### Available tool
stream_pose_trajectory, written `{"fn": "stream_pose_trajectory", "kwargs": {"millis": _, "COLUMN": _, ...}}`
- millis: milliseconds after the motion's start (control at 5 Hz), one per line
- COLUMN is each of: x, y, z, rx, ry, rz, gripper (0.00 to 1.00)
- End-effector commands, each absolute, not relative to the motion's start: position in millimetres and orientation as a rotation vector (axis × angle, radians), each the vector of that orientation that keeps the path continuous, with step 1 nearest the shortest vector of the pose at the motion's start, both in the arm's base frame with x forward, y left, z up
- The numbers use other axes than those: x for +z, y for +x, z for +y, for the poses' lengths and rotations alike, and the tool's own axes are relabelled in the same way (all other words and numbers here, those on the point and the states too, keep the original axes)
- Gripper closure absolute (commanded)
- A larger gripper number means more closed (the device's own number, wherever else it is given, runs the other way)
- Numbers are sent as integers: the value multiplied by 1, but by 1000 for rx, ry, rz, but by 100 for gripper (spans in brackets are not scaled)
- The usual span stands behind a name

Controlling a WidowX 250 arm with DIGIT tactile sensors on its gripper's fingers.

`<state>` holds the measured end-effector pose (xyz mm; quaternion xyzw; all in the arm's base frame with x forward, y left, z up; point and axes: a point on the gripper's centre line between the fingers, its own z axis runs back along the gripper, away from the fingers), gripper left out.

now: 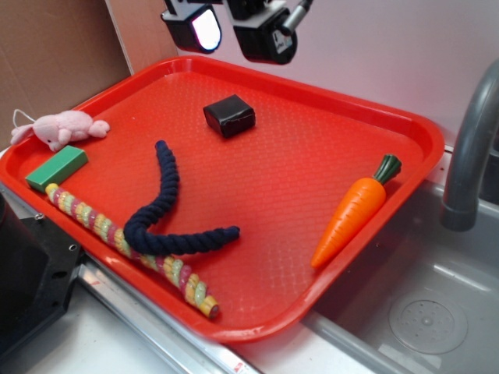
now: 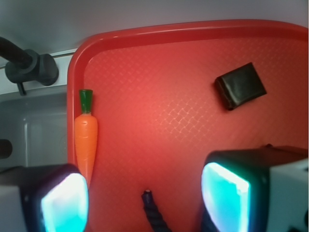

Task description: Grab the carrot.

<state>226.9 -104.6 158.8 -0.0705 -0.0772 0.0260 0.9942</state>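
The toy carrot (image 1: 355, 212), lying at the red tray's (image 1: 312, 101) right rim, looks light, rigid and glossy-slick, so the wide-open, empty gripper (image 1: 230, 29) at top centre should probably pinch its thick upper body.

orange carrot (image 1: 352, 216), red tray (image 1: 405, 125), black block (image 1: 229, 115)

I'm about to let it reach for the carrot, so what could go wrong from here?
1. The carrot lies right against the tray's raised rim, so one of the fingers may hit the rim instead of straddling it.
2. A nudge could tip the carrot over the rim into the sink.
3. The open gripper hangs above the black block, away from the carrot.
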Motion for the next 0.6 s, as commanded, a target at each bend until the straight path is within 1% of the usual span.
{"fn": "stream_pose_trajectory", "kwargs": {"millis": 0, "x": 167, "y": 230, "z": -104, "rx": 59, "ry": -152, "rz": -186, "gripper": 0}}
{"fn": "stream_pose_trajectory", "kwargs": {"millis": 200, "x": 119, "y": 242, "z": -145, "rx": -110, "ry": -66, "rz": -208, "gripper": 0}}
{"fn": "stream_pose_trajectory", "kwargs": {"millis": 400, "x": 97, "y": 245, "z": -162, "rx": -119, "ry": -79, "rz": -180, "gripper": 0}}
